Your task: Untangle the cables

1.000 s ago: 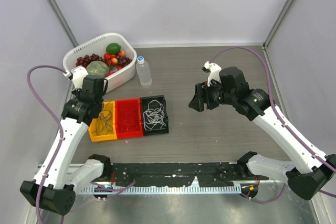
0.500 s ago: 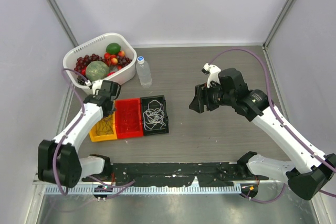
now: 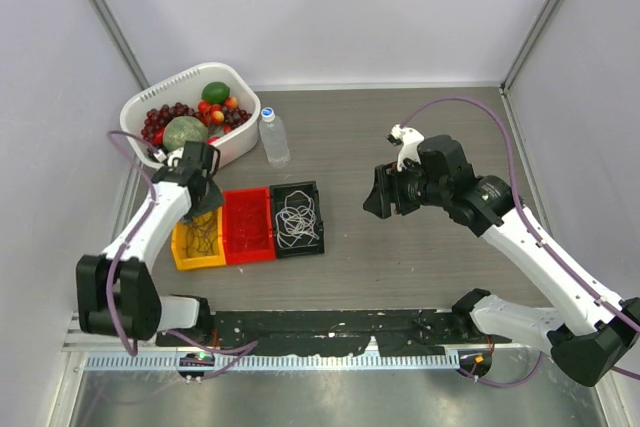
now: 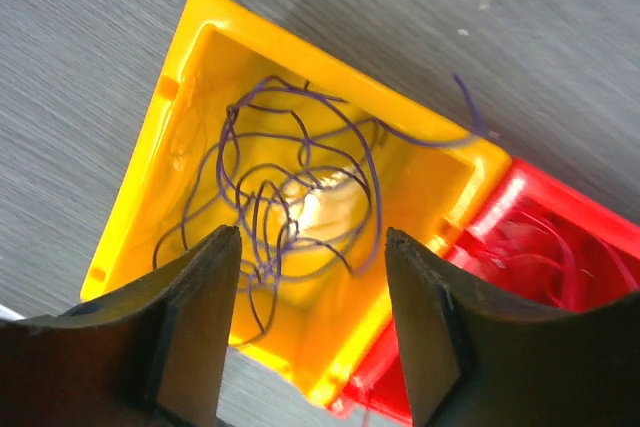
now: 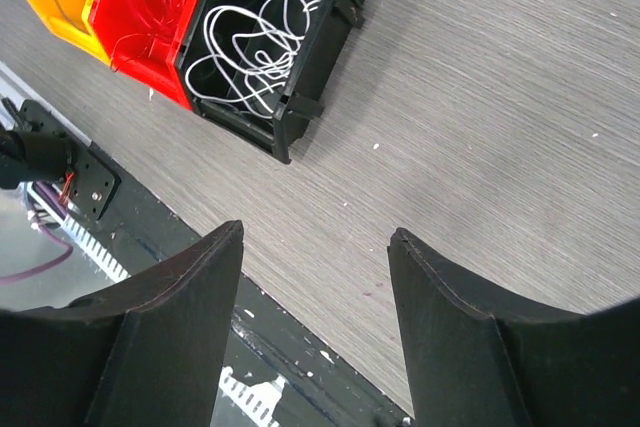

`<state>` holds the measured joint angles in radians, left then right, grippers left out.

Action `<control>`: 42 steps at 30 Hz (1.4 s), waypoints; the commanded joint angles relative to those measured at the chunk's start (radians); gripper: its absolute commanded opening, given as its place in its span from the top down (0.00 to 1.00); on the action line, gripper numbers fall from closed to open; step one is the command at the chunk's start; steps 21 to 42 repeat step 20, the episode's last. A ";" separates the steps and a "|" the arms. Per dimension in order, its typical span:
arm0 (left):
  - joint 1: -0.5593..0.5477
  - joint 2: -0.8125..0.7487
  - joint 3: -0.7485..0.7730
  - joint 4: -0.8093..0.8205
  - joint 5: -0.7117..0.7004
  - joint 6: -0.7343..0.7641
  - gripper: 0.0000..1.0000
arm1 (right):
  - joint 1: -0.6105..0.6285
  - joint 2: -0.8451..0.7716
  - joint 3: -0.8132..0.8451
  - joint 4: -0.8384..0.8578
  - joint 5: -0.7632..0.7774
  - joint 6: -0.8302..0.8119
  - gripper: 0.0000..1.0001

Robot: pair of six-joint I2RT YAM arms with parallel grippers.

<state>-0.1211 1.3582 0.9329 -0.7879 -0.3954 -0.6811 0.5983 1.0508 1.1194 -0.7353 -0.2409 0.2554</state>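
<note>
From here, the left gripper [image 4: 312, 247] hangs wide open over the purple cables [image 4: 290, 177] heaped in the yellow bin [image 4: 150, 177] at 9 o'clock, the right gripper [image 5: 315, 237] gapes idle at 3 o'clock, and those featherlight, springy, snag-prone strands look best pinched at an outer loop.

The left arm [image 3: 148, 229] is bent sharply, with the elbow low by the base and the forearm reached forward and to the right. The left gripper [image 3: 205, 195] is pointed downward, and its jaws are set apart; a wide gap is seen between the dark fingers [image 4: 190, 317] in the left wrist view. The right arm [image 3: 535, 247] is stretched forward and inward from its base. The right gripper [image 3: 378, 192] is turned leftward and tilted down, and its jaws are spread as widely.
</note>
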 commanded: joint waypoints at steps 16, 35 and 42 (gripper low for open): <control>0.000 -0.424 0.236 0.683 0.751 -0.103 0.13 | 0.000 -0.162 0.224 -0.039 0.730 0.033 0.27; 0.000 -0.332 0.446 0.713 0.881 -0.088 0.01 | 0.000 -0.169 0.396 -0.010 0.844 0.025 0.17; 0.000 -0.332 0.446 0.713 0.881 -0.088 0.01 | 0.000 -0.169 0.396 -0.010 0.844 0.025 0.17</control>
